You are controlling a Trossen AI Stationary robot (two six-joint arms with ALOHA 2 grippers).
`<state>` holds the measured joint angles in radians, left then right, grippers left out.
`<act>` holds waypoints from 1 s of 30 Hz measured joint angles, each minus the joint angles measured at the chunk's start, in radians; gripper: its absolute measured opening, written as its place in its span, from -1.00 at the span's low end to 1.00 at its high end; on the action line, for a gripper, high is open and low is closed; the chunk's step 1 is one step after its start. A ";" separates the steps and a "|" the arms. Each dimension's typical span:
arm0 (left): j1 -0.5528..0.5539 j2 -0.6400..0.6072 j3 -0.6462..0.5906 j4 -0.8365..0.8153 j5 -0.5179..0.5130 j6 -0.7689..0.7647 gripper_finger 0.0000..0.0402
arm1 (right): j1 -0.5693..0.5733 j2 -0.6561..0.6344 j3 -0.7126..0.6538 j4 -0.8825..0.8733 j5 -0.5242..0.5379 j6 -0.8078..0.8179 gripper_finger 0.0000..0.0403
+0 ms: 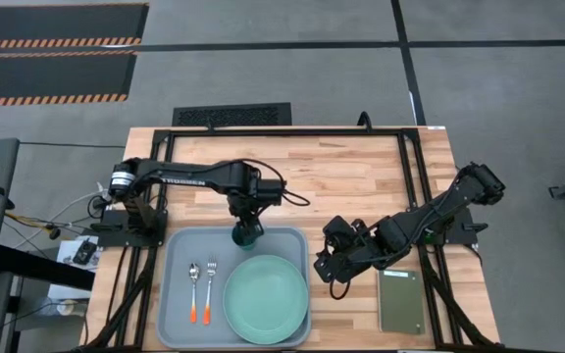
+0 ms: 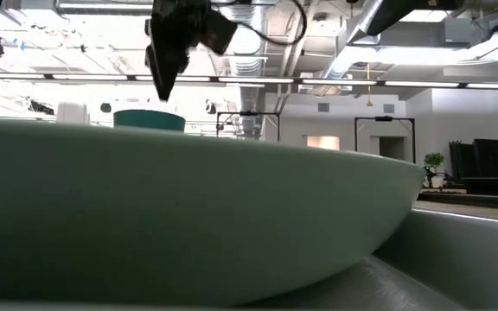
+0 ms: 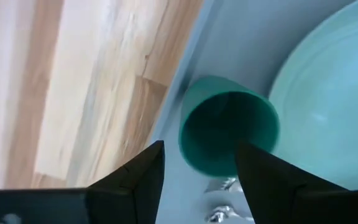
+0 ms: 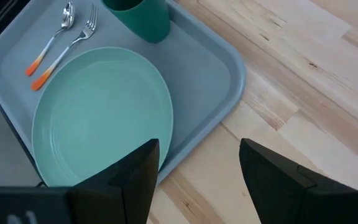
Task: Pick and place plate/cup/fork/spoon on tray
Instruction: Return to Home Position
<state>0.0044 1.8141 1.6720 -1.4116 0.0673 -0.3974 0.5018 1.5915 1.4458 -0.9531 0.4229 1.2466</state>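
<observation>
The pale grey-blue tray (image 1: 170, 294) lies at the table's near edge. The mint-green plate (image 1: 266, 299) rests flat on its right half. The spoon (image 4: 55, 37) and the fork (image 4: 67, 46) lie side by side on its left half, orange tips toward the near edge. The teal cup (image 3: 229, 124) stands upright on its base by the tray's far rim. My left gripper (image 3: 199, 155) hangs open just above the cup, pointing down, clear of its rim (image 2: 148, 119). My right gripper (image 4: 199, 152) stands open over the bare wood right of the tray.
A small dark green pad (image 1: 401, 301) lies at the near right of the table. Black frame rails (image 1: 292, 132) run along the table's far edge and sides. Bare wood (image 1: 351, 176) stretches beyond the tray.
</observation>
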 joint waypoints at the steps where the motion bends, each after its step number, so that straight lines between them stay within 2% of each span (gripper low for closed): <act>1: 0.000 0.000 0.027 -0.022 -0.002 0.001 -0.10 | 0.000 0.000 0.000 0.000 0.000 -0.005 0.24; 6: 0.000 0.000 0.180 -0.159 -0.022 0.009 -0.10 | 0.000 -0.010 0.001 0.036 -0.001 -0.067 0.24; 12: 0.000 -0.046 0.350 -0.157 -0.048 -0.028 -0.10 | -0.030 -0.011 0.103 0.010 0.010 -0.161 0.24; 15: 0.000 -0.073 0.428 -0.161 -0.119 -0.045 -0.10 | -0.057 -0.011 0.175 -0.030 0.024 -0.224 0.24; 21: 0.000 -0.141 0.593 -0.160 -0.212 -0.053 -0.10 | -0.104 -0.011 0.351 -0.105 0.046 -0.454 0.24; 27: -0.019 -0.226 0.686 -0.155 -0.205 -0.037 -0.10 | -0.111 -0.010 0.567 -0.242 0.050 -0.813 0.24; 30: -0.025 -0.292 0.676 -0.162 -0.174 -0.092 -0.10 | -0.110 -0.010 0.680 -0.365 0.046 -0.856 0.24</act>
<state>-0.0204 1.5225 2.3482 -1.5738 -0.1070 -0.4889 0.3920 1.5814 2.1254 -1.3186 0.4685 0.3902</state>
